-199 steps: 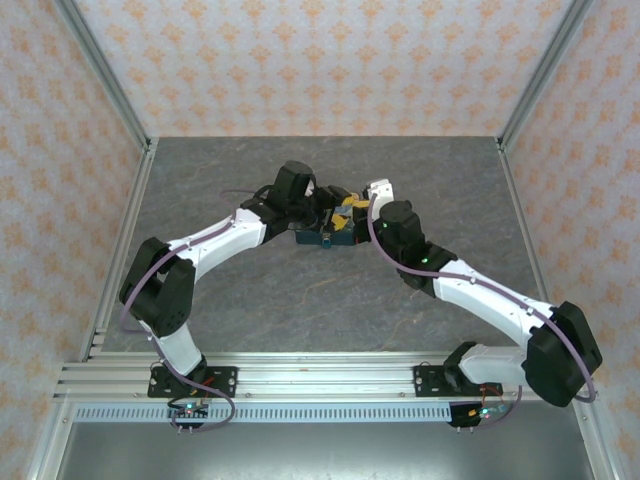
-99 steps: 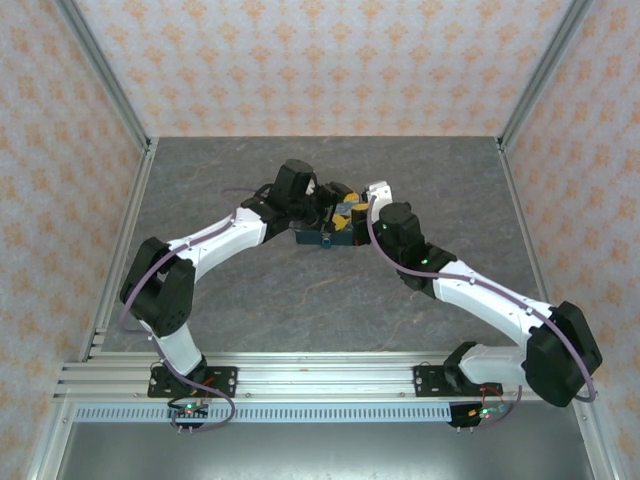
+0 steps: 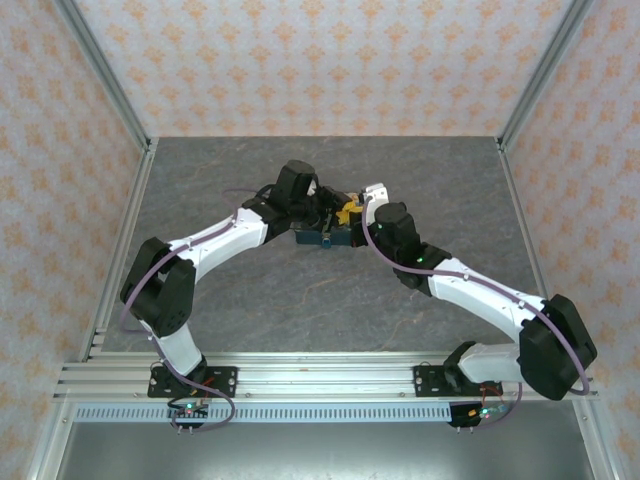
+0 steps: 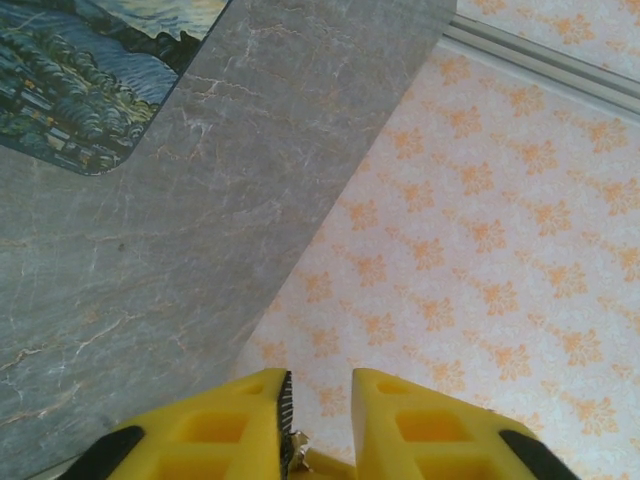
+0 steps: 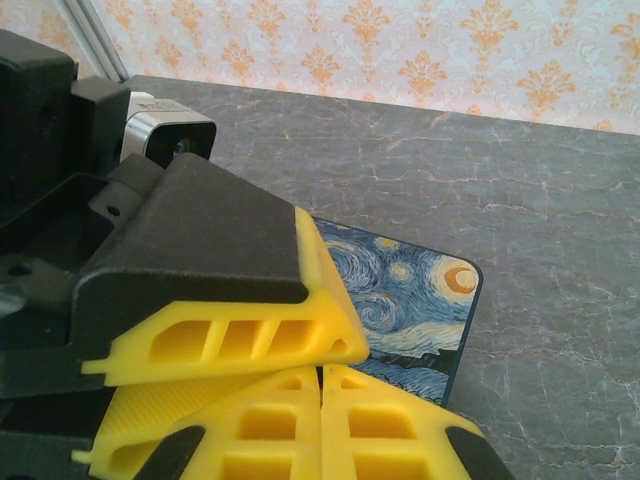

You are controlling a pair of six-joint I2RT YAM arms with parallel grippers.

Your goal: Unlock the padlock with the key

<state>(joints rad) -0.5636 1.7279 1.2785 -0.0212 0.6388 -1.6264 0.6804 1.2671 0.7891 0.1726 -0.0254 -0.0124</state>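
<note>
Both arms meet over the dark blue starry box (image 3: 322, 238). In the left wrist view my left gripper (image 4: 320, 382) shows a narrow gap between its yellow tips. A tiny pale metal piece, the key (image 4: 296, 446), lies low in that gap against the left pad, with something yellow just below it. Whether the jaws pinch it is unclear. My right gripper (image 5: 321, 368) has its tips pressed together just above the box (image 5: 425, 300). One left finger (image 5: 260, 335) lies across them. The padlock is at the clasp on the box's front.
Grey stone-pattern table (image 3: 300, 300) inside patterned walls. A corner of the box (image 4: 70, 80) shows at the upper left of the left wrist view, with bare table beside it. Metal rail (image 3: 320, 375) along the near edge.
The left jaws have narrowed a good deal. The right wrist has shifted slightly left, so its tips now lie against the left gripper's fingers. The box has not moved.
</note>
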